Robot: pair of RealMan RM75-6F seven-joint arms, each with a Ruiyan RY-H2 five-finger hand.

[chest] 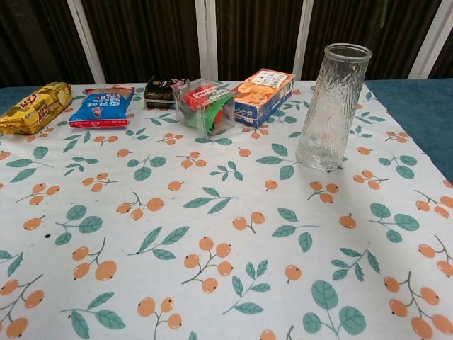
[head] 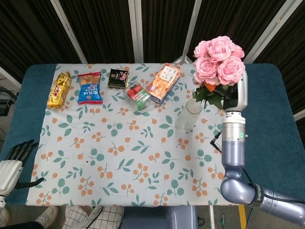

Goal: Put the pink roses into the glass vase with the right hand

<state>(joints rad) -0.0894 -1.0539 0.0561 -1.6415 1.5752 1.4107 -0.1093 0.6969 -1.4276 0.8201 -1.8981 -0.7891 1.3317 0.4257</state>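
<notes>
head view: roses [head: 218, 55] held aloft by right hand [head: 234, 97], blooms up, leaves just above and right of vase [head: 188, 115]; fingers mostly hidden behind foliage, grip on the stems inferred only from the bunch hanging clear of the table [head: 267, 124]. vase upright on floral cloth [head: 119, 143], not touching the roses. left hand [head: 12, 162] far left of vase at the table's near corner, fingers spread, nothing in it.

left of vase along the far edge: orange box [head: 163, 82], clear box [head: 138, 95] with red and green contents, small dark box [head: 118, 78], blue packet [head: 89, 88], yellow packet [head: 59, 89], in that order outward from vase.

chest view: vase [chest: 330, 106] seen side-on, textured glass, mouth open, nothing inside; detail not readable from above. of the roses only the tip of the green stem shows, at the top edge right of vase; no right hand, no left hand in frame here; only the head view shows them. same row of goods left of vase at low angle: orange box [chest: 263, 94], clear box [chest: 206, 105], dark box [chest: 161, 92], blue packet [chest: 104, 108], yellow packet [chest: 32, 106]. cloth [chest: 177, 234] fills the foreground, printed with orange berries and green leaves; blue table [chest: 417, 106] surface visible right of vase.
</notes>
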